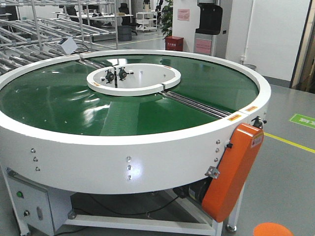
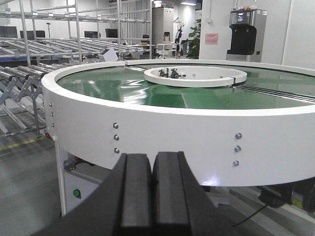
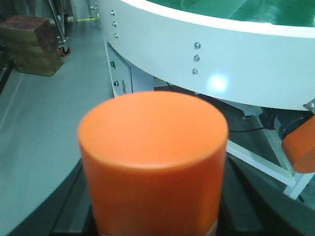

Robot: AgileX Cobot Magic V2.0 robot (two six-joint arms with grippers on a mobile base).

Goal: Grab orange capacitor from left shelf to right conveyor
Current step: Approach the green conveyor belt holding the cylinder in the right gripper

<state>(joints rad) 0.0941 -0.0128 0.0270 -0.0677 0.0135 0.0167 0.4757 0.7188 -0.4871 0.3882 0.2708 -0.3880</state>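
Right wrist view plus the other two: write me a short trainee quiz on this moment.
1. True or false: the orange capacitor already lies on the conveyor.
2. The left gripper is: A open; B shut and empty; C shut on the capacitor.
3. Fill in: the capacitor sits in the ___ gripper.
Key: 1 false; 2 B; 3 right, since the right gripper holds it.

One round dark-green white-rimmed conveyor belt (image 1: pixel 49 105), one bright-orange cylindrical capacitor (image 3: pixel 152 162), one orange plastic motor cover (image 1: pixel 235 167) and, seemingly, one brown box (image 3: pixel 30 44).
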